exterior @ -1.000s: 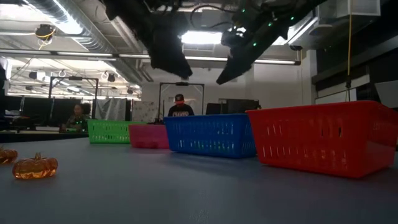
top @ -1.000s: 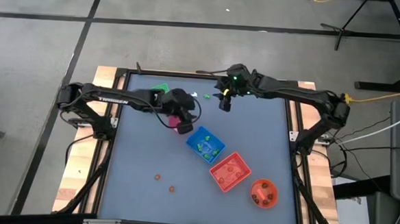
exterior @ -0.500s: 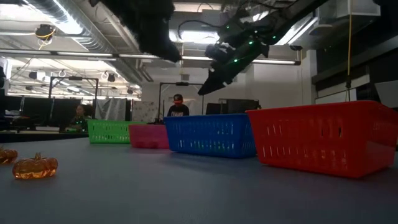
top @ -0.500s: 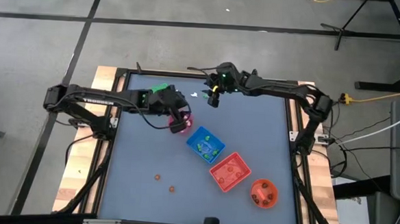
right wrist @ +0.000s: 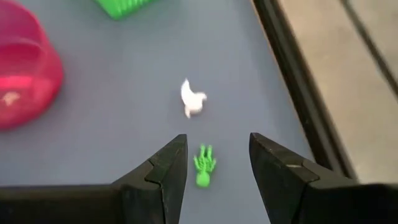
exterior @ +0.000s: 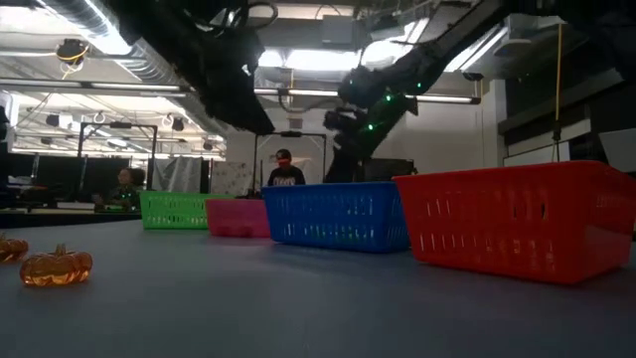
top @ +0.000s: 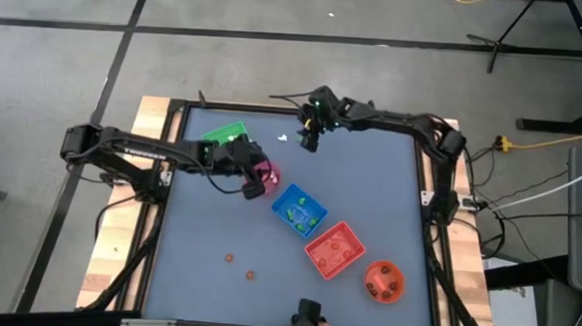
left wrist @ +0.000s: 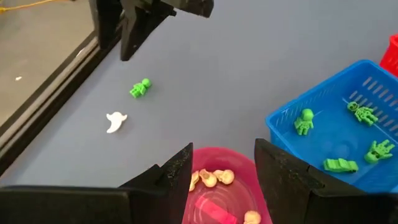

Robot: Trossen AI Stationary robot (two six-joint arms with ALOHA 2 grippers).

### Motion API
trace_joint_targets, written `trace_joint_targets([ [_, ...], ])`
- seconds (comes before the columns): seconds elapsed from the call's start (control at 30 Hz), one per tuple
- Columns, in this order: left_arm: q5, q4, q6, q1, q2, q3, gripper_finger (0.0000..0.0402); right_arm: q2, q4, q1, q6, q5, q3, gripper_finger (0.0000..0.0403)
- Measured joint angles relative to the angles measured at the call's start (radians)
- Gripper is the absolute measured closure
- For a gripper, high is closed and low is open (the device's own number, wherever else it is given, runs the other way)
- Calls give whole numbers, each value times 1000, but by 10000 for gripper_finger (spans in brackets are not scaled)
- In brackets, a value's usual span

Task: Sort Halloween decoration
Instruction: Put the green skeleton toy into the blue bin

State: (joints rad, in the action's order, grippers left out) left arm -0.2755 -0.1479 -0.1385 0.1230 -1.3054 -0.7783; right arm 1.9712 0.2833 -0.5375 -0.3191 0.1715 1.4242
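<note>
On the grey tabletop (top: 208,229), near its far edge, the right tool (right wrist: 214,163) hangs with fingers spread over a green skeleton figure (right wrist: 204,167) lying beside a white ghost (right wrist: 192,99). The left tool (left wrist: 222,167), also spread and empty, hovers over the pink bowl (left wrist: 219,202) holding pale skulls (left wrist: 211,180).

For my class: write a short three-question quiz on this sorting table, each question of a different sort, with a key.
1. True or false: the right gripper is open above a green skeleton.
2. Which container lies under the left gripper? A) pink bowl B) red tray C) orange bowl
3. Fill in: the white ghost lies on the ____, in no container.

Key: 1 true; 2 A; 3 table.
</note>
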Motion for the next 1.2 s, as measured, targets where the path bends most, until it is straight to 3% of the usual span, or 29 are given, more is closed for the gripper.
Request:
trace_joint_targets([
  [0.3, 4, 53, -13, -2, -1, 20, 246, 88, 20, -62, 7, 160, -1, 233],
  [0.8, 4, 56, -17, -2, -1, 20, 246, 156, 6, -51, -54, 73, -1, 233],
  [1.2, 4, 60, -17, -2, -1, 20, 246, 162, 12, -32, -81, 73, -1, 233],
])
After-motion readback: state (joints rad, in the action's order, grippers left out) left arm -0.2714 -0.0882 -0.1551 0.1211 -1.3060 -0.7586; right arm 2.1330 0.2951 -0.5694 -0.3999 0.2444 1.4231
